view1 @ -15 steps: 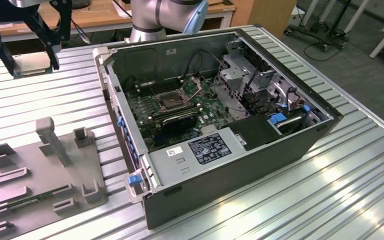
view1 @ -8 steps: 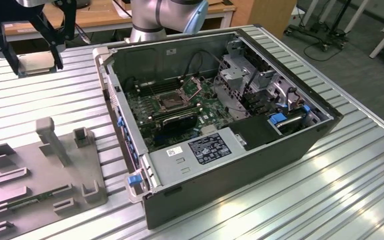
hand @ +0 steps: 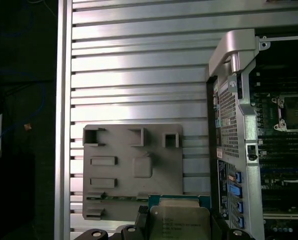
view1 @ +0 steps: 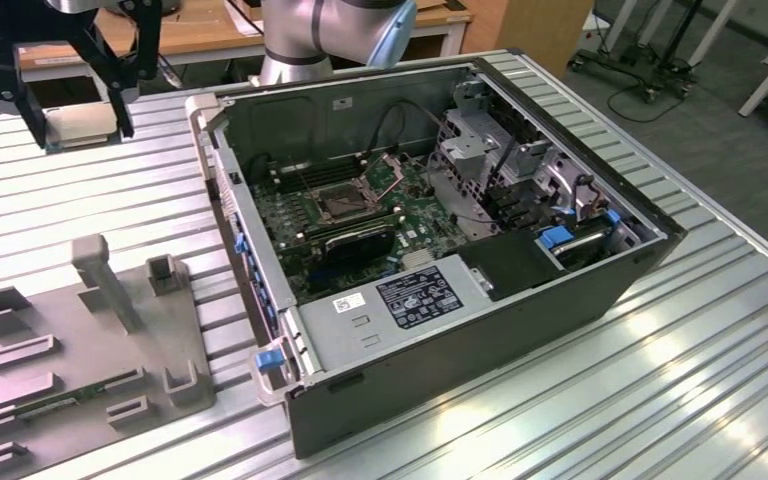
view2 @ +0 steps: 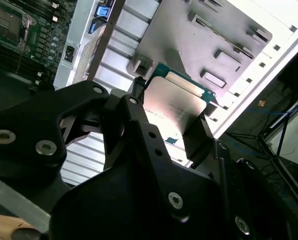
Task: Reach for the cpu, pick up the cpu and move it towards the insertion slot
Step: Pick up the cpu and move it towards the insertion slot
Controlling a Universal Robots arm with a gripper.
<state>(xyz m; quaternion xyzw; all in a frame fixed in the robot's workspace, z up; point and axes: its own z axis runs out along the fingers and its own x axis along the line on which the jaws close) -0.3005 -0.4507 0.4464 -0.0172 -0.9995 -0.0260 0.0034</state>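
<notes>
The cpu, a thin square chip with a pale metal top and green edge, sits clamped between the black fingers of my gripper. In the first wrist view the cpu hangs high above the grey tray, held by the gripper. In the exterior view the gripper is up at the exterior view's far left with the pale cpu between its fingers, well apart from the open computer case. The insertion slot, a silver-framed square socket on the green board, lies inside the case; it also appears as the insertion slot.
The open computer case lies on a ribbed metal table. The grey tray with upright posts stands at the exterior view's lower left and holds a green memory stick. Cables and drive brackets crowd the case beside the board.
</notes>
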